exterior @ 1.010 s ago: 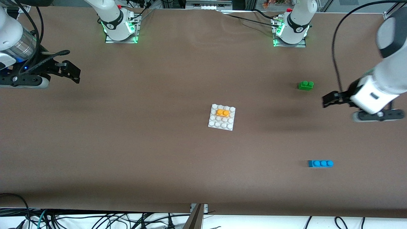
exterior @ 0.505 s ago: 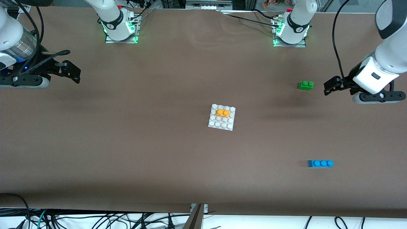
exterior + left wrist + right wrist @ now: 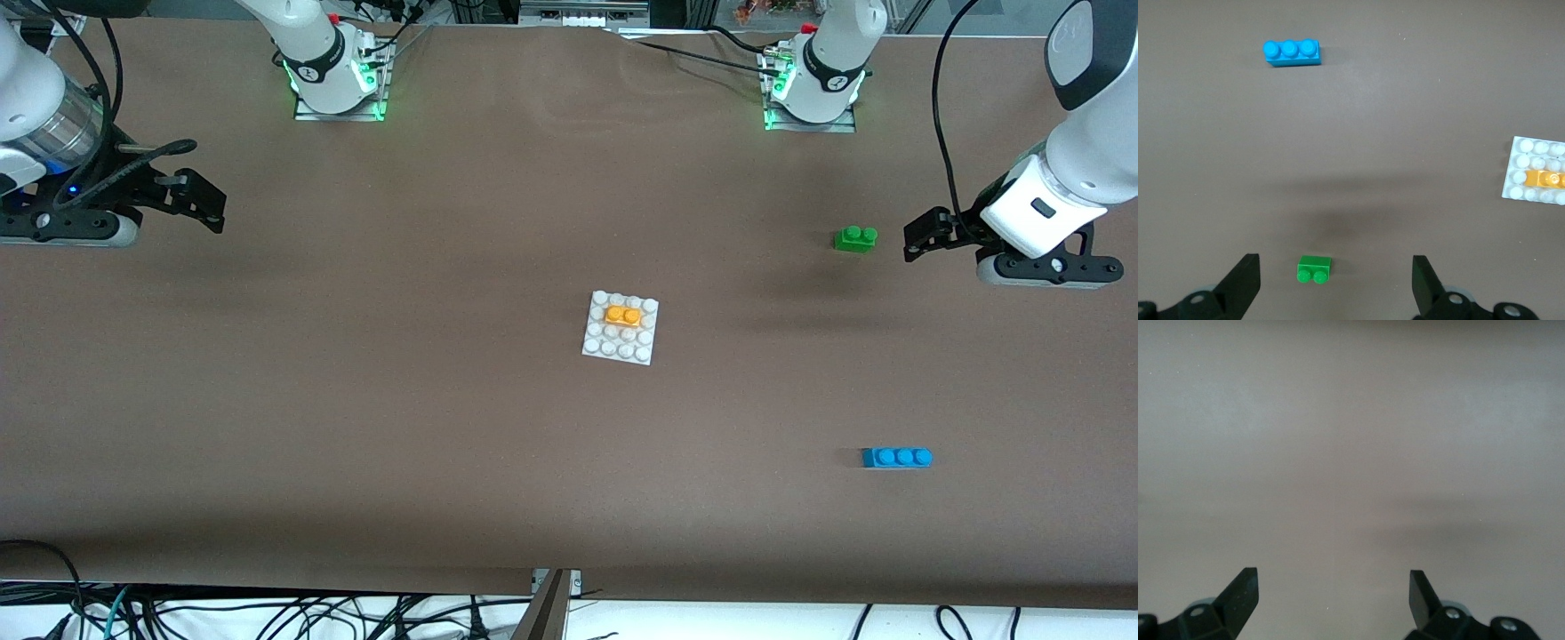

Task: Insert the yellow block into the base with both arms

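Yellow block [image 3: 622,315] sits on the base [image 3: 621,328] at mid-table, in the second stud row from the robots' edge. It looks seated, so the insert seems done.

Left gripper [image 3: 921,238] hangs empty, jaws spread wide, over the table at the left arm's end, just beside the green brick [image 3: 855,237]. Right gripper [image 3: 197,197] empty, jaws wide, over bare table at the right arm's end.

Judgement: step in hand is clearing away. Keep both grippers high and well apart from the base; don't nudge the green brick or blue brick [image 3: 896,457].
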{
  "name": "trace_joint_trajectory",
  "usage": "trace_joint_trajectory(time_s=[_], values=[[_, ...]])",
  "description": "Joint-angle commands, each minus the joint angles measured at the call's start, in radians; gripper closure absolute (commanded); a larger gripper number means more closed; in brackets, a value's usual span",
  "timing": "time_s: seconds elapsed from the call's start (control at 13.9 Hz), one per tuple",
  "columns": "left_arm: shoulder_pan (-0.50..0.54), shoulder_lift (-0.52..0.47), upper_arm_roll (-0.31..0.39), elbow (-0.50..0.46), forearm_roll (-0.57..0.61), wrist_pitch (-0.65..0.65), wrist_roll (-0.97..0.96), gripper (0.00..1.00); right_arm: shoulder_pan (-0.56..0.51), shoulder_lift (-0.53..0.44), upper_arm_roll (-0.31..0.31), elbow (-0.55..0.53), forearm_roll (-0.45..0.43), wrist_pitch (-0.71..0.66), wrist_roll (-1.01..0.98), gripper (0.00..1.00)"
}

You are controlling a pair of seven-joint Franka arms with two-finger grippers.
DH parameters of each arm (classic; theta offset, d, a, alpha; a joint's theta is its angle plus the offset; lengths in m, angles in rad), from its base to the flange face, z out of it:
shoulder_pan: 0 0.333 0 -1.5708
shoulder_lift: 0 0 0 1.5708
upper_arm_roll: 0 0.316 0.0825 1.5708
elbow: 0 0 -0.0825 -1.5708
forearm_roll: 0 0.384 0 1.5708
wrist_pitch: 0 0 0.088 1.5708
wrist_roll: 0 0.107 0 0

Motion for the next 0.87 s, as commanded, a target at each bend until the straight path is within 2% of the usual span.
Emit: trace_joint_trajectory(time_s=[0.0, 0.79], values=[[0.0, 0.023, 0.013, 0.051, -0.025, -0.027, 0.025, 0.0, -0.008, 0.005, -0.001, 0.019, 0.084, -0.002, 0.002, 0.0], [0.007, 0.023, 0.013, 0.052, -0.022, -0.04, 0.025, 0.0, -0.009, 0.005, -0.003, 0.019, 0.091, -0.011, 0.001, 0.0]])
